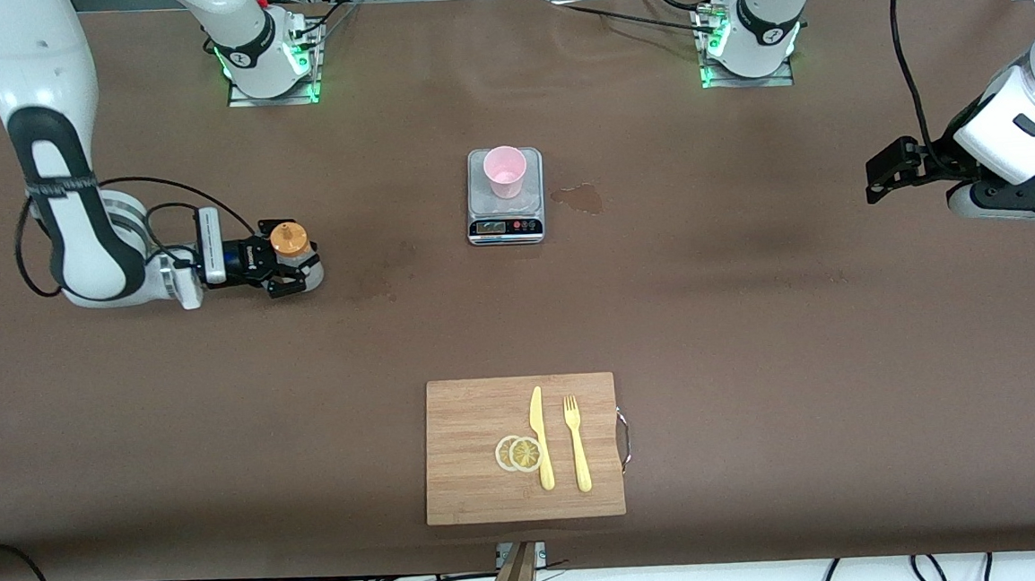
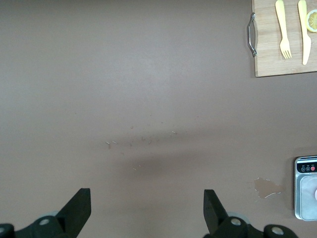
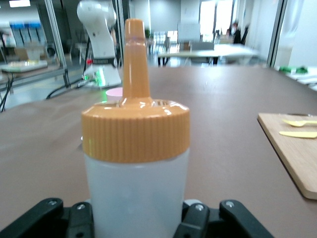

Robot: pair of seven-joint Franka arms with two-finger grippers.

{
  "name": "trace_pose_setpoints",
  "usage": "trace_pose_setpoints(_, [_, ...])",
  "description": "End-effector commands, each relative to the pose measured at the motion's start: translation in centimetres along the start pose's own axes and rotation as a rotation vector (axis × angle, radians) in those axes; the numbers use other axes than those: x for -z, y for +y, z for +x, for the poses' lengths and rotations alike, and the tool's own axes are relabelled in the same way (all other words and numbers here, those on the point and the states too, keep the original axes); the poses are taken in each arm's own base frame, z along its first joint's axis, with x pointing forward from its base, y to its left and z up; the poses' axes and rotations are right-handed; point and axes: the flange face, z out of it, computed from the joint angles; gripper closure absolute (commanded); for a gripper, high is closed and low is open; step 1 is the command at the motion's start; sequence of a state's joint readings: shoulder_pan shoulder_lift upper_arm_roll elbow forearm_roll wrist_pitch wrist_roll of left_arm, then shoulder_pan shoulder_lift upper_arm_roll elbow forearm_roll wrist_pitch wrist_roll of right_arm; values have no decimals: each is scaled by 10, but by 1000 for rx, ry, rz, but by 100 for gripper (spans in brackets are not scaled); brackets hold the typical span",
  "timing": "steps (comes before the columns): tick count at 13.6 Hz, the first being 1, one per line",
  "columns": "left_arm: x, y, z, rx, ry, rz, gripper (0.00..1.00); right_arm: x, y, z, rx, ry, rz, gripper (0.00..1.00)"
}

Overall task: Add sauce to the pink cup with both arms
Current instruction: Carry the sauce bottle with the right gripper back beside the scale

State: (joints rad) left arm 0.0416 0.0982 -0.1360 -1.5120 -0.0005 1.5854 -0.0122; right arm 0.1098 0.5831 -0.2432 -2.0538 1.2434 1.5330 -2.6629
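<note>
**Brown tabletop, two arms, one bottle gripped**

Brown table (image 1: 752, 312), seen whole only from the front. Two white arms: right arm (image 1: 73, 219) low at its own end of the table, left arm (image 1: 1011, 126) waiting at its own end. One bamboo cutting board (image 1: 484, 481) at the edge nearest the front camera, carrying one yellow knife (image 1: 540, 437), one yellow fork (image 1: 577, 444) and two lemon slices (image 1: 518, 453). One grey scale (image 1: 505, 203) mid-table, bearing one pink cup (image 1: 505, 171), upright, mouth up.

Right gripper (image 1: 293, 264) clamped on the sauce bottle (image 1: 289, 242); bottle squarely between the jaws, long axis vertical, orange nozzle (image 3: 135, 59) pointing straight up. Frosted body (image 3: 134, 198) and ribbed cap plain only in the right wrist view, with the cup's rim just past the cap; from the front, little more than the cap's top.

Left gripper (image 2: 146, 210) over bare table, jaws spread wide, nothing between them. Stain (image 2: 267, 187) and scale off to one side of the jaws, board ahead of them. Fingertips (image 2: 79, 208) shown by the left wrist view and the front view.
</note>
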Motion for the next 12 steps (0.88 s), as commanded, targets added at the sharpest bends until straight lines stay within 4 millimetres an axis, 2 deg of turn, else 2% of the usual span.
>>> trace_pose_setpoints(1, [4, 2, -1, 4, -5, -15, 0, -9, -5, -26, 34, 131, -34, 86])
trace_pose_setpoints(3, [4, 2, -1, 4, -5, -15, 0, -13, -6, -37, 27, 162, -64, 82])
trace_pose_setpoints(4, [4, 2, -1, 4, -5, -15, 0, -13, -6, -38, 23, 166, -68, 74])
trace_pose_setpoints(5, [4, 1, -1, 5, -5, -15, 0, -12, -6, -40, 21, 167, -72, 58])
trace_pose_setpoints(6, [4, 1, -1, 5, -5, -15, 0, -9, -8, -46, 12, 167, -80, 1])
trace_pose_setpoints(12, [4, 2, -1, 4, -5, -15, 0, 9, -19, -67, 1, 146, -71, 0])
